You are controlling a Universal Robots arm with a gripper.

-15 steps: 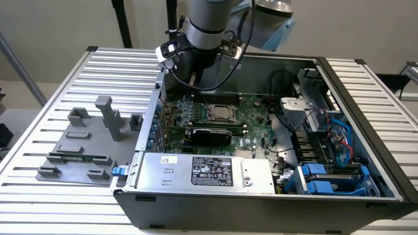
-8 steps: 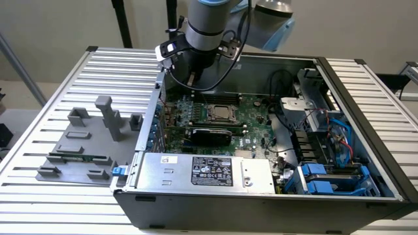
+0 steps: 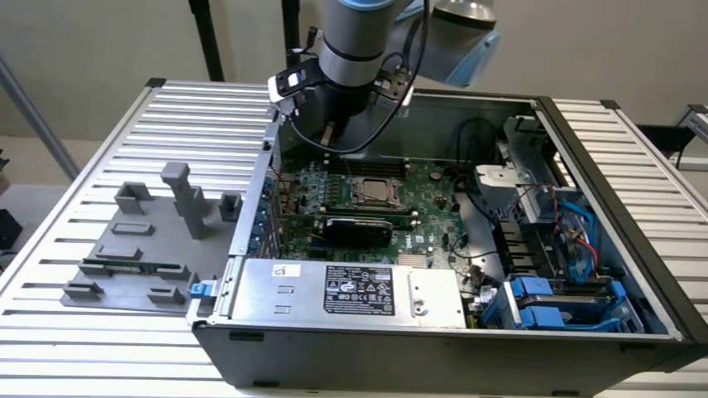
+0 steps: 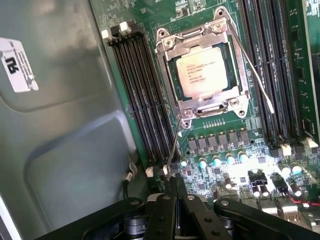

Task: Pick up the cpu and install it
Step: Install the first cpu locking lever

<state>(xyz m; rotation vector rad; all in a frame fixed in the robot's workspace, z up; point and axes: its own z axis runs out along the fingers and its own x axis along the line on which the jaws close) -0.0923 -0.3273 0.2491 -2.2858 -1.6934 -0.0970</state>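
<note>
cpu (image 4: 200,72) inside socket frame (image 4: 167,70), pincer (image 4: 173,181) seemingly apart

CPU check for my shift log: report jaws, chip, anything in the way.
Jaws shut, tips at a thin socket lever. Cpu sits in the socket, metal frame down over its edges. Nothing else over it.

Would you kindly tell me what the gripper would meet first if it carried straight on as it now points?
Most likely the thin metal socket lever, whose end sits just off the shut gripper; behind it lies the green motherboard. Depth is uncertain.
</note>
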